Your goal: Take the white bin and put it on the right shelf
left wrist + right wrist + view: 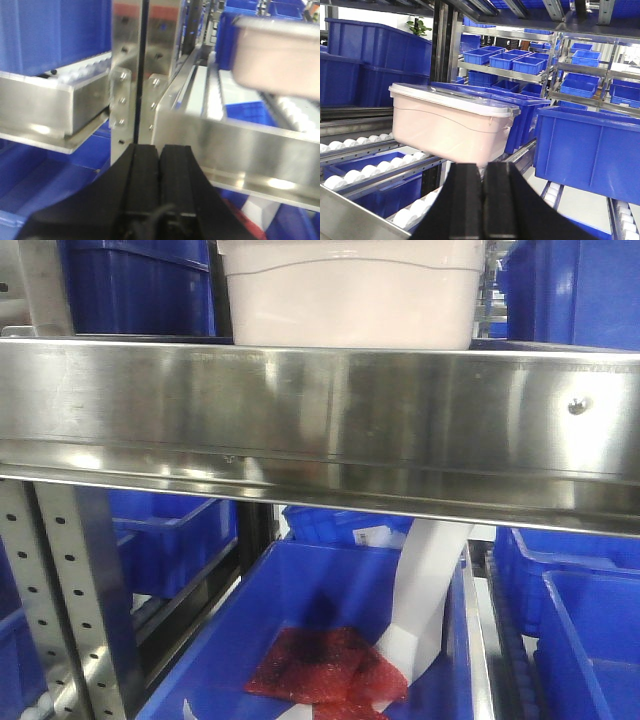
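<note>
The white bin (447, 125) is a pale pinkish-white rectangular tote with rounded corners, a wavy moulded line along its side and a white lid closed on top; it sits upright on the shelf's white rollers, just beyond and slightly left of the right hand (482, 172), whose two black fingers are pressed together below its near corner. The right shelf (320, 425) is shiny brushed stainless steel with a wide flat front rail and perforated upright posts, and from the front the bin rests directly above that rail, its base hidden behind it.
</note>
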